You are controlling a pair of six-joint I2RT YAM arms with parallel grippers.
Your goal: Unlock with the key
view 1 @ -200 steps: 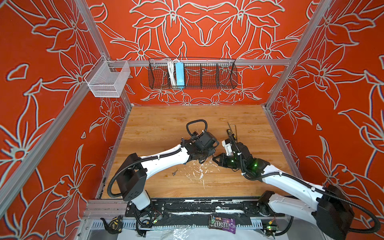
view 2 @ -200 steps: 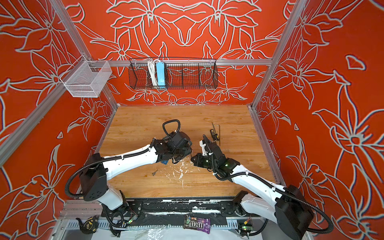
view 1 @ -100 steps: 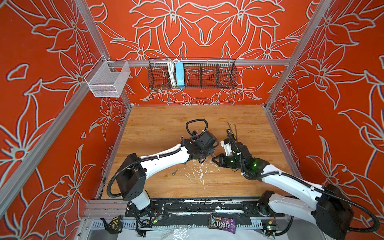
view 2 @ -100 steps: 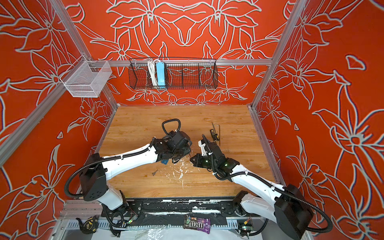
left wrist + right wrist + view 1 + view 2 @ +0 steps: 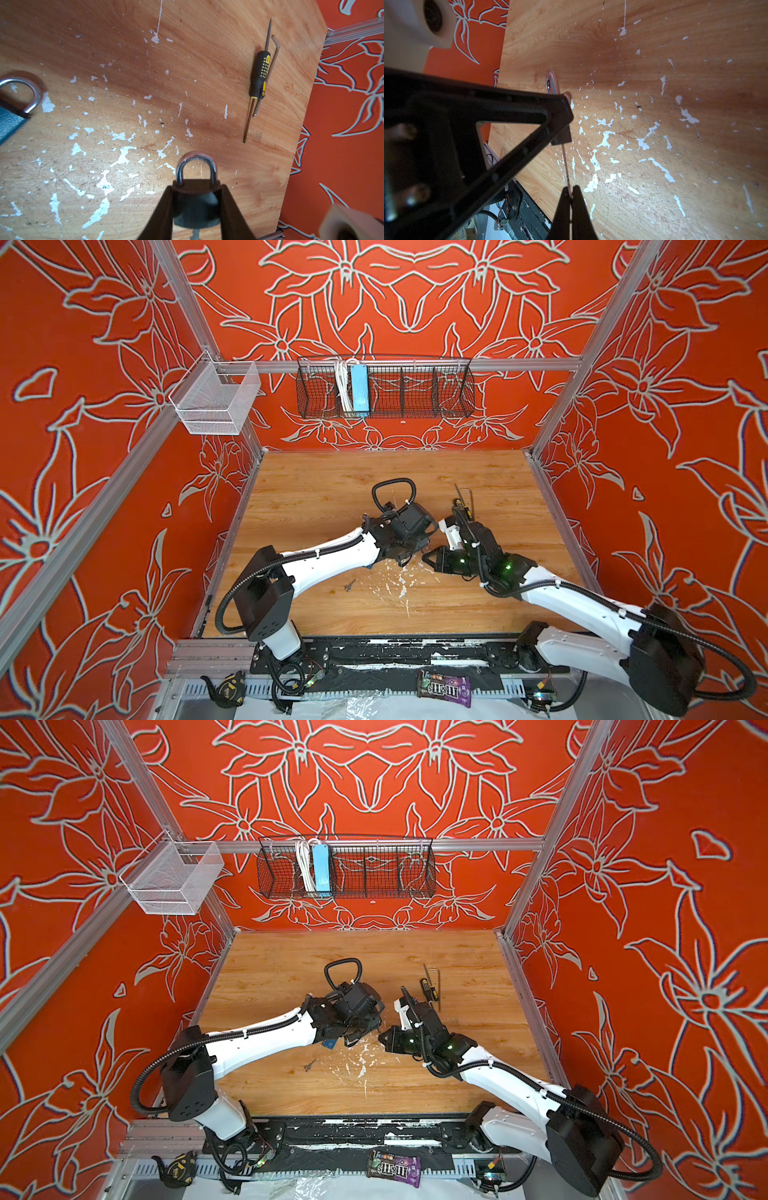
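My left gripper is shut on a dark padlock with a silver shackle, holding its body by the sides above the table. The key sticks out of the padlock's underside. In the right wrist view the key shows edge-on as a thin strip running from the padlock to my right gripper, which is shut on it. In both top views the left gripper and the right gripper meet tip to tip at the table's middle; padlock and key are hidden there.
A blue padlock lies beside the left arm. A loose key lies on the wood. A black-and-yellow screwdriver and a hex key lie towards the right. Wire baskets hang on the back wall.
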